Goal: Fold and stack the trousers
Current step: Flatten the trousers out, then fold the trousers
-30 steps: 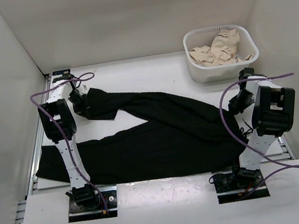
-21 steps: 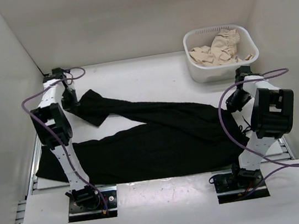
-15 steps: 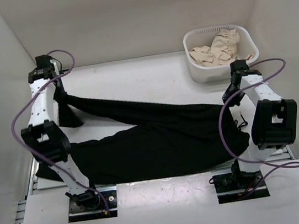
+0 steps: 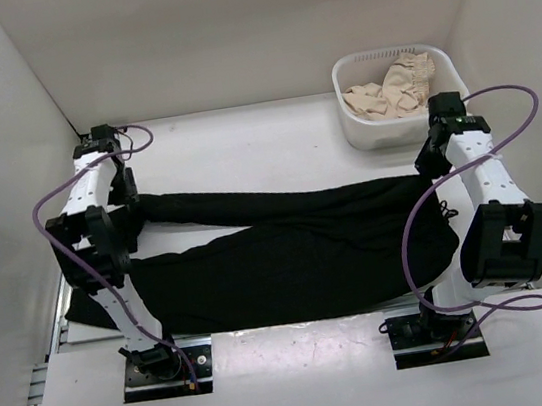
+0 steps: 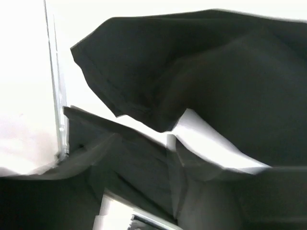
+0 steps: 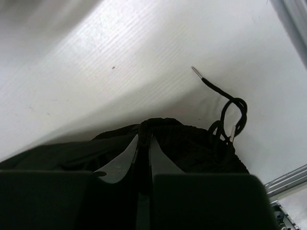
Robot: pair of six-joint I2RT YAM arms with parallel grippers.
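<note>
We see bare table (image 4: 242,141) behind the trousers (image 4: 288,251), open to reach across. The white basket (image 4: 354,129) blocks the far right corner. Walls (image 4: 5,180) stand close outside the left arm (image 4: 89,239) and right arm (image 4: 487,193). The black cloth fills the room between them.

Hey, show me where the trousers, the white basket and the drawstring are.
trousers (image 4: 289,256): top view, middle of the spread fabric.
white basket (image 4: 392,132): top view, its near wall.
drawstring (image 6: 210,84): right wrist view, straight stretch below the tip.
</note>
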